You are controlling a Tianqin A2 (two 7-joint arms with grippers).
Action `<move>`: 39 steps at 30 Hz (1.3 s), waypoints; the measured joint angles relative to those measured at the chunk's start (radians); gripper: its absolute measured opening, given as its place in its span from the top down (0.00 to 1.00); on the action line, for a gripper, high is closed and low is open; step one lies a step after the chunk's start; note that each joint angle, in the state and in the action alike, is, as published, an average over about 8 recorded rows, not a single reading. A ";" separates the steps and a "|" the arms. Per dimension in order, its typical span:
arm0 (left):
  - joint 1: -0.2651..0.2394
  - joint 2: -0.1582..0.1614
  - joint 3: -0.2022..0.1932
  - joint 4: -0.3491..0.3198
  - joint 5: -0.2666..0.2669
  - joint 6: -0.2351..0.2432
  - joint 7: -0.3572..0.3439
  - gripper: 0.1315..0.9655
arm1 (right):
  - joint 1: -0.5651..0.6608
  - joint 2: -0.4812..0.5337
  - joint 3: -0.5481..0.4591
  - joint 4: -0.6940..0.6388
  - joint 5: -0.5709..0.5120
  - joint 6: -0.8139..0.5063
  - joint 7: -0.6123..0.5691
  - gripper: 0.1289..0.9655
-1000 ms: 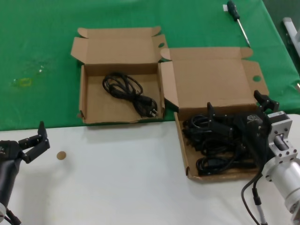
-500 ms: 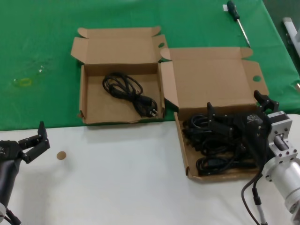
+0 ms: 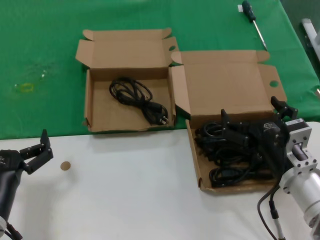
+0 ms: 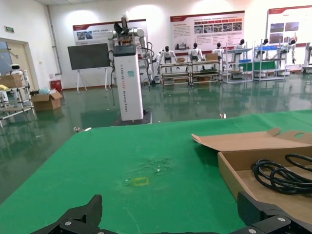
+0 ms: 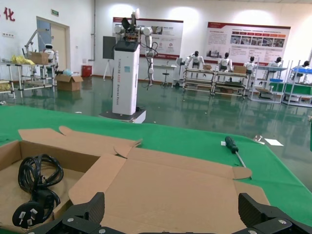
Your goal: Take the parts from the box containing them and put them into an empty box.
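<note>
Stillness: nothing shifted. We see right end effector (image 3: 247,135) spread over cables (image 3: 225,155) in wider box (image 3: 196,165) (none gripped); left end effector (image 3: 35,150) released, well clear; transfer stalled.

My head cam looks forward and down from fairly high, taking in both open boxes across the table's (image 3: 125,195) white-to-green edge. Both my wrist cams sit low near the table's near edge, facing level across it into the hall. The left one shares the smaller box (image 4: 273,161) (image 3: 127,107) with the head view; the right one also catches the screwdriver (image 5: 233,148) (image 3: 252,20) by the far edge.
</note>
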 joint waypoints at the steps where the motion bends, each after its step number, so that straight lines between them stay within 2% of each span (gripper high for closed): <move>1: 0.000 0.000 0.000 0.000 0.000 0.000 0.000 0.00 | 0.000 0.000 0.000 0.000 0.000 0.000 0.000 0.00; 39: 0.000 0.000 0.000 0.000 0.000 0.000 0.000 0.00 | 0.000 0.000 0.000 0.000 0.000 0.000 0.000 0.00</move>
